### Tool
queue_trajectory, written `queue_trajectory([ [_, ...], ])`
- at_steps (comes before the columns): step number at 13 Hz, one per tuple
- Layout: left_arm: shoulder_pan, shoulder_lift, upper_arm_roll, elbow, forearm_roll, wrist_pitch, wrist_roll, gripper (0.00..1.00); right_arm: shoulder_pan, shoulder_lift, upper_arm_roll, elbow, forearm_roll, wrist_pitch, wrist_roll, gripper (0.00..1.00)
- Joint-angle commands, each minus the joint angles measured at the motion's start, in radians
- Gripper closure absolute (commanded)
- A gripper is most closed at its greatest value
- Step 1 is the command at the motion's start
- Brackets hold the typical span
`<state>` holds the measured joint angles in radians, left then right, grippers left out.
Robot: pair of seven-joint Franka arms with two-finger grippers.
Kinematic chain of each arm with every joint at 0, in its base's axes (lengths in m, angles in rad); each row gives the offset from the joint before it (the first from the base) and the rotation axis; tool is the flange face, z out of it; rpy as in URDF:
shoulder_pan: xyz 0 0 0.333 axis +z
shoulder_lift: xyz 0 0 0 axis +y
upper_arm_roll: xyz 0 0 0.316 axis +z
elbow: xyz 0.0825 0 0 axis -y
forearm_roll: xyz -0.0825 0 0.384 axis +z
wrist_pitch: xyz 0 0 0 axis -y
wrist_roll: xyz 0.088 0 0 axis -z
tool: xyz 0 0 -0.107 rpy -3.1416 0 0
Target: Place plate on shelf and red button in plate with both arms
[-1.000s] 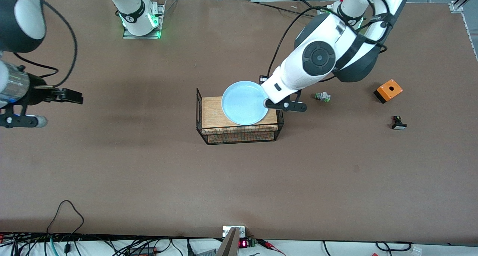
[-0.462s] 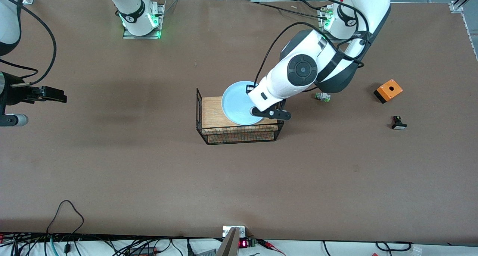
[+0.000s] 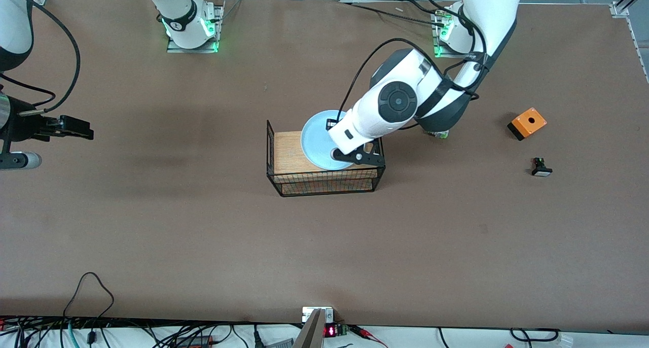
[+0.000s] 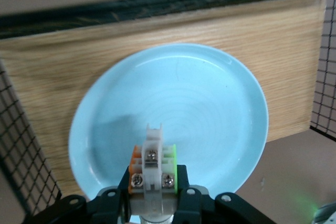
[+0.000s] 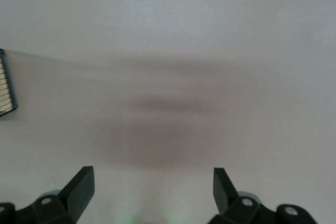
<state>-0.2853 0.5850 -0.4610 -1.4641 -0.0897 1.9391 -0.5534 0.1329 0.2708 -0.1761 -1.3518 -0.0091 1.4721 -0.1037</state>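
The left pincer (image 4: 153, 203) pinches the red button (image 4: 153, 166) directly over the plate (image 3: 317, 140), which lies on the wooden board in the wire basket (image 3: 324, 185) at centre frame; in the left wrist view the button's long axis stands upright over the plate's nearer rim, so a straight descent should land it. Since the earlier frames this pincer has slid from the basket's edge inward over the plate. The right pincer (image 5: 152, 184), spread and empty, waits over bare counter (image 3: 203, 236) at far left.
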Motion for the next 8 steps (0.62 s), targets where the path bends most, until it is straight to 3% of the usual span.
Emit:
queue_trajectory([
  [1, -0.043, 0.044, 0.013, 0.039, 0.047, 0.006, -0.04, 1.0, -0.004, -0.171, 0.012, -0.249, -0.046, 0.117, -0.048, 0.0],
  [2, -0.043, 0.05, 0.013, 0.039, 0.05, 0.008, -0.04, 0.99, -0.018, -0.2, 0.012, -0.289, -0.049, 0.137, -0.05, 0.0],
  [3, -0.043, 0.056, 0.013, 0.039, 0.063, 0.008, -0.04, 0.86, -0.019, -0.215, 0.012, -0.312, -0.051, 0.142, -0.048, 0.0],
  [4, -0.041, 0.059, 0.013, 0.039, 0.074, 0.008, -0.039, 0.5, -0.019, -0.234, 0.012, -0.332, -0.052, 0.145, -0.048, 0.0],
  [5, -0.035, 0.058, 0.013, 0.039, 0.08, 0.008, -0.025, 0.0, -0.019, -0.263, 0.012, -0.366, -0.051, 0.152, -0.051, 0.0],
  [8, -0.035, 0.039, 0.01, 0.054, 0.094, 0.006, -0.03, 0.0, -0.044, -0.372, 0.065, -0.496, -0.077, 0.206, -0.05, 0.0],
])
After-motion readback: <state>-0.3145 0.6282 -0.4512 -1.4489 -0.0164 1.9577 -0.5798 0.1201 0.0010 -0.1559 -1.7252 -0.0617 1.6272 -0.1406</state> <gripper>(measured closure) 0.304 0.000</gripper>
